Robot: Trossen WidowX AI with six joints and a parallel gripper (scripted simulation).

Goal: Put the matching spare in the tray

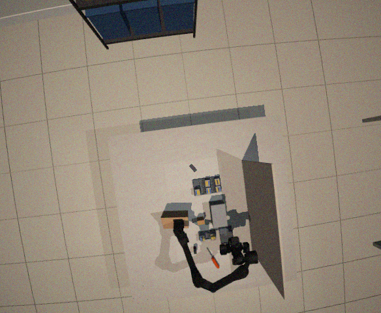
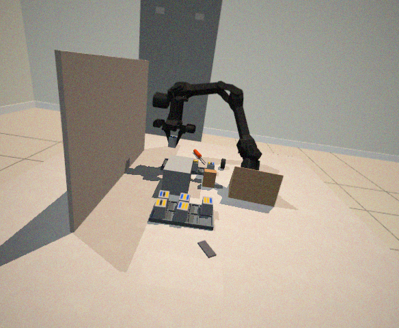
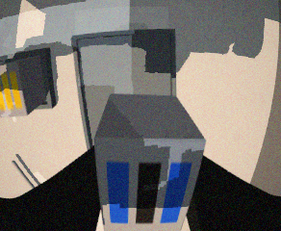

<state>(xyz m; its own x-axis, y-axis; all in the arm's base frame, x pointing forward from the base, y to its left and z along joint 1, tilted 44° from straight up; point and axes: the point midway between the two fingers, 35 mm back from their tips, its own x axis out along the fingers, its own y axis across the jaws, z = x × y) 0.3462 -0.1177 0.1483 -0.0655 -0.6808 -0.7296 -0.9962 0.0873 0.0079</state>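
Observation:
My gripper (image 2: pixel 172 142) (image 3: pixel 142 150) is shut on a dark grey spare with blue, black and blue bars on its pale face (image 3: pixel 139 190). It holds the spare above the table. The shallow grey tray (image 1: pixel 225 234) (image 3: pixel 104 67) lies below and beyond the spare in the wrist view, with nothing visible in the part that shows. In the exterior view the grey block (image 2: pixel 177 176) hides most of the tray. A rack (image 2: pixel 181 223) (image 1: pixel 198 182) holds several spares with yellow, blue or black bars. I cannot make out the mounted unit's back code.
A tall brown panel (image 1: pixel 263 215) (image 2: pixel 104 123) stands beside the tray side. A small orange-brown block (image 2: pixel 209 178) and a larger brown box (image 2: pixel 255 186) stand near the grey block. A red screwdriver (image 1: pixel 214 261) (image 2: pixel 197 153) lies near the tray. A dark flat piece (image 2: pixel 206 249) lies by the rack.

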